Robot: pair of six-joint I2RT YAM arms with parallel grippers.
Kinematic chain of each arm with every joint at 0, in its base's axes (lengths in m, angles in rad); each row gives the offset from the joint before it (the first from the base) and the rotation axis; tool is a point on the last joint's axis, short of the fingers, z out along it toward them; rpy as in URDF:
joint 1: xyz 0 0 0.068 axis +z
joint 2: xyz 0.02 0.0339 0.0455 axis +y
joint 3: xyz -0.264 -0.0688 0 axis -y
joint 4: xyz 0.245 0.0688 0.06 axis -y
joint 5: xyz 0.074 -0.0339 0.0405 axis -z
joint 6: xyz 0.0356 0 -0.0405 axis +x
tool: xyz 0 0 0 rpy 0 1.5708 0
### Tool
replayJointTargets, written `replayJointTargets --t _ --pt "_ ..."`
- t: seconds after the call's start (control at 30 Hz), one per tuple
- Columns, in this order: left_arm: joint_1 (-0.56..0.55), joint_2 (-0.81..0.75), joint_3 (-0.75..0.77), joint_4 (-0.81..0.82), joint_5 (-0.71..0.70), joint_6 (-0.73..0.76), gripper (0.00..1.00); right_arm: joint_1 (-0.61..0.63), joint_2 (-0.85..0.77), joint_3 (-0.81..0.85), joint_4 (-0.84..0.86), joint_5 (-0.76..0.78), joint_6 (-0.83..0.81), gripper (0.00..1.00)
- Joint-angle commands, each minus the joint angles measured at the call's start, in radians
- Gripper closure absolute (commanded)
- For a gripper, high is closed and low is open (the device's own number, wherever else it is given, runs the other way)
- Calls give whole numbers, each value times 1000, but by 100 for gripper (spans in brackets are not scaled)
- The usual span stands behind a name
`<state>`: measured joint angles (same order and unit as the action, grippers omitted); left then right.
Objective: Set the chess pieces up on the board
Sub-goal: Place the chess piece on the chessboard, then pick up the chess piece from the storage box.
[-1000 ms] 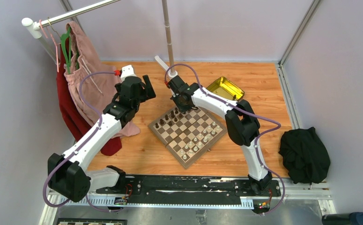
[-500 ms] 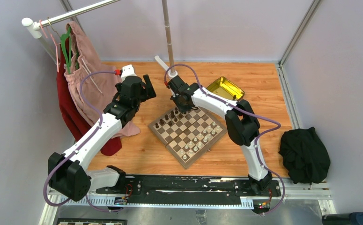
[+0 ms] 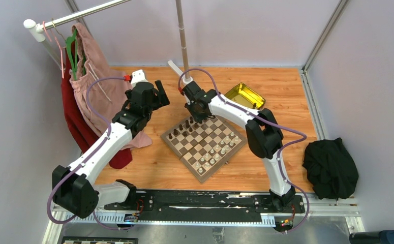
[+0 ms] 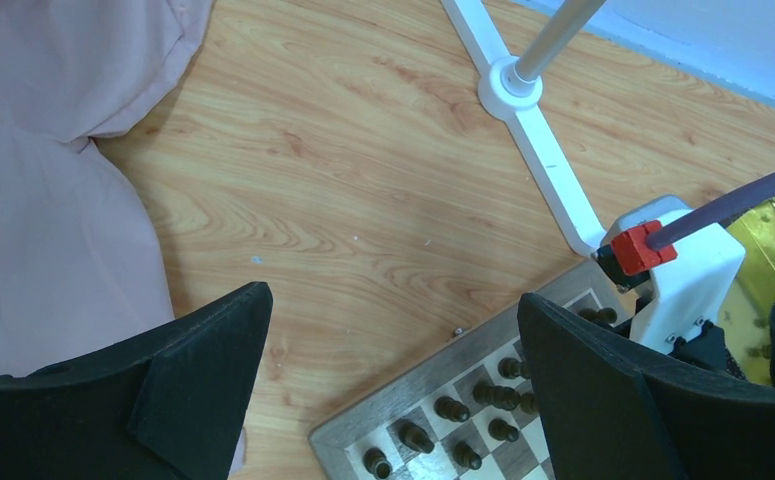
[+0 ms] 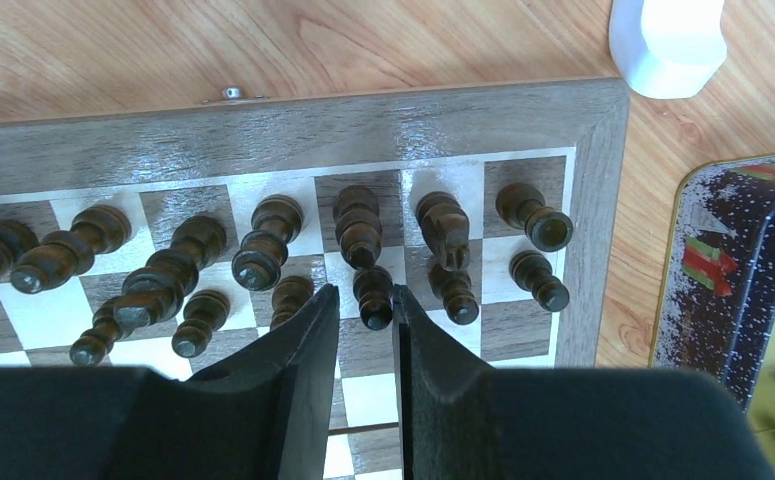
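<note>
As seen from above: wooden board [image 3: 203, 143] mid-table, turned diamond-wise, brown and cream checks, brown border. Dark pieces [image 5: 359, 225] two rows deep along the far-left edge, pale pieces [image 3: 216, 152] along the near-right edge, middle squares bare. Right gripper [image 5: 364, 292] low over the far corner, jaws parted narrowly, dark pawn [image 5: 374, 296] upright at the mouth of the gap; can't tell whether a finger touches it. Left gripper [image 4: 393, 296] spread wide, holding nothing, above bare wood off the far-left edge. Only via right wrist: piece shapes resolved, taller back row, short pawns in front. Pale pieces and black cloth [image 3: 331, 168] only from above. Pink garment [image 4: 53, 150] close up only via left wrist, white rack foot via both wrists
</note>
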<state>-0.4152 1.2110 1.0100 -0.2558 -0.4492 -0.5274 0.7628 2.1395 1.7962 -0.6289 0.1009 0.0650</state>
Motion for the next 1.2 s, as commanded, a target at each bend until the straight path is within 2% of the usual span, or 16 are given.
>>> replayJointTargets --t 0.0,0.33,0.57,0.9,1.17 --pt "-7 -9 26 1 1 -12 0 -13 -57 -13 -31 3 -9 70" --pt "-11 -31 14 -5 -7 -16 0 -12 -124 -30 -34 17 0 69" --pt "-11 -44 -1 -2 -4 -19 0 -31 -200 -14 -65 85 10 69" --pt "-11 -50 -7 0 7 -13 0 -240 -305 -118 -67 157 97 68" --pt "-11 -51 -4 4 27 -16 0 -405 -303 -185 -51 187 156 67"
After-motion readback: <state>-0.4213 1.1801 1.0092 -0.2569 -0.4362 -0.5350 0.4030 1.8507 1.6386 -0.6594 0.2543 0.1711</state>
